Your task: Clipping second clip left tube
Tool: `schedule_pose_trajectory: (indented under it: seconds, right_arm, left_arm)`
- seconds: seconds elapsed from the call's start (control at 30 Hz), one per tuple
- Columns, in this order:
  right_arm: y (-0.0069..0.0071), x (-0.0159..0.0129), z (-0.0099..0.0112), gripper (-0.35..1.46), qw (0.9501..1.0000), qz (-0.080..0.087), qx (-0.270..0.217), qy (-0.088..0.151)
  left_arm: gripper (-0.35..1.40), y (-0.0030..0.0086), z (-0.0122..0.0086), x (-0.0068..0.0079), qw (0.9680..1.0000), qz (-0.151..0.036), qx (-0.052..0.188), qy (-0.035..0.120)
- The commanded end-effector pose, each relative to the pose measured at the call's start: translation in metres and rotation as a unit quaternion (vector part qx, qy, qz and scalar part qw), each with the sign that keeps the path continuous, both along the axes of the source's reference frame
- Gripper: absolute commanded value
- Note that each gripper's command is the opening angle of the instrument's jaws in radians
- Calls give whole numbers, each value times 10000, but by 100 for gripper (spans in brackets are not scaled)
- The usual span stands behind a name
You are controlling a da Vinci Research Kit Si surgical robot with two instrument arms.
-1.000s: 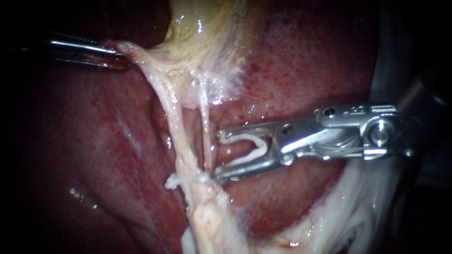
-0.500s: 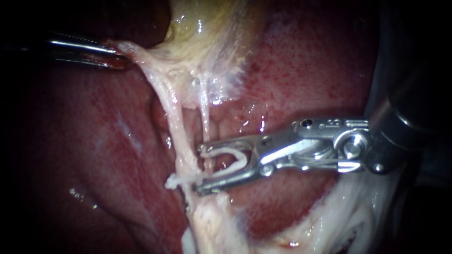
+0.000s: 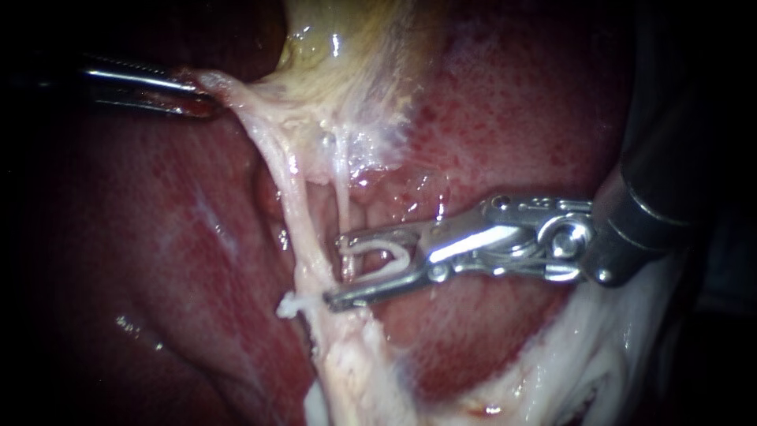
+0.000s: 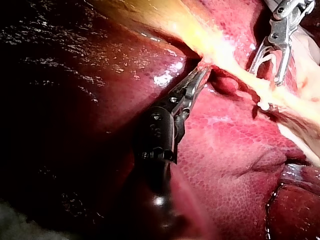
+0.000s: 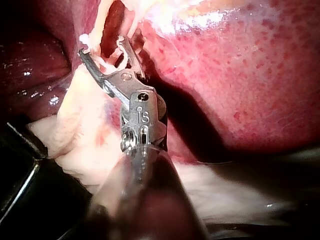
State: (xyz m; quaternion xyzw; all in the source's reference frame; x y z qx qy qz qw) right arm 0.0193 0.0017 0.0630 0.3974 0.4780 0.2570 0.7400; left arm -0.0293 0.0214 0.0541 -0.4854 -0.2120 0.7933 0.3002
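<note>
So the liver (image 3: 512, 118) and the yellowish gallbladder (image 3: 347, 47) aren't shifting at all. The left instrument (image 3: 205, 96) isn't either: its jaws are staying clamped on the pale tissue (image 3: 236, 99) below the gallbladder, keeping both tubes stretched.

What's changing is the right instrument (image 3: 333, 268). Over the last second it's been sliding in toward the tubes. Its jaws are standing wide apart, and the thin right tube (image 3: 341, 181) is now running down between them instead of sitting just ahead of the tips. The tips are only now reaching the edge of the left tube (image 3: 296, 213), the thicker strand just beyond, so I'd say it isn't around that one yet and needs to go further in. I'm worrying a bit that closing here would catch the thin tube.

No real containers here, unless you're counting those jaws. They're carrying the open white clip (image 3: 386, 256), one leg lying against each jaw. The fitted clip (image 3: 293, 302) is sitting on the left tube, just beside the lower jaw tip.
</note>
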Motion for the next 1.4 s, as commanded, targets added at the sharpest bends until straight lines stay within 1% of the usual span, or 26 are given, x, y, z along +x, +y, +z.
schedule_pose_trajectory:
  seconds: [0.03,0.13,0.23,0.3,0.4,0.53,0.63,0.8,1.03,1.17,1.4]
  right_arm:
    - [-1,2,1,49,10000,2,-1,-1]
    - [-4,9,4,49,10000,10,52,9]
    - [-6,16,7,49,9998,-10,172,93]
    - [-8,22,6,49,9994,-126,250,208]
    - [-10,30,2,49,9984,-223,377,362]
    - [-13,42,-4,49,9978,-234,436,450]
    - [-15,51,-8,49,9971,-199,458,580]
    - [-17,55,-18,49,9955,-172,537,757]
    - [-14,56,-34,48,9949,-163,581,813]
    - [-14,54,-37,42,9945,-166,669,791]
    - [-14,51,-38,17,9943,-188,673,802]
  left_arm:
    - [-35,0,0,0,10000,1,0,0]
    - [-35,0,0,0,10000,0,0,0]
    - [-35,0,0,0,10000,0,0,1]
    - [-35,0,0,0,10000,0,0,1]
    - [-35,0,0,0,10000,-1,0,1]
    - [-35,1,1,-1,10000,-3,0,3]
    - [-35,1,1,-1,10000,-5,0,4]
    - [-35,1,1,-1,10000,-6,-1,4]
    - [-35,1,1,-1,10000,-6,-1,5]
    - [-35,1,1,-1,10000,-7,-1,5]
    - [-35,1,1,-1,10000,-8,-1,6]
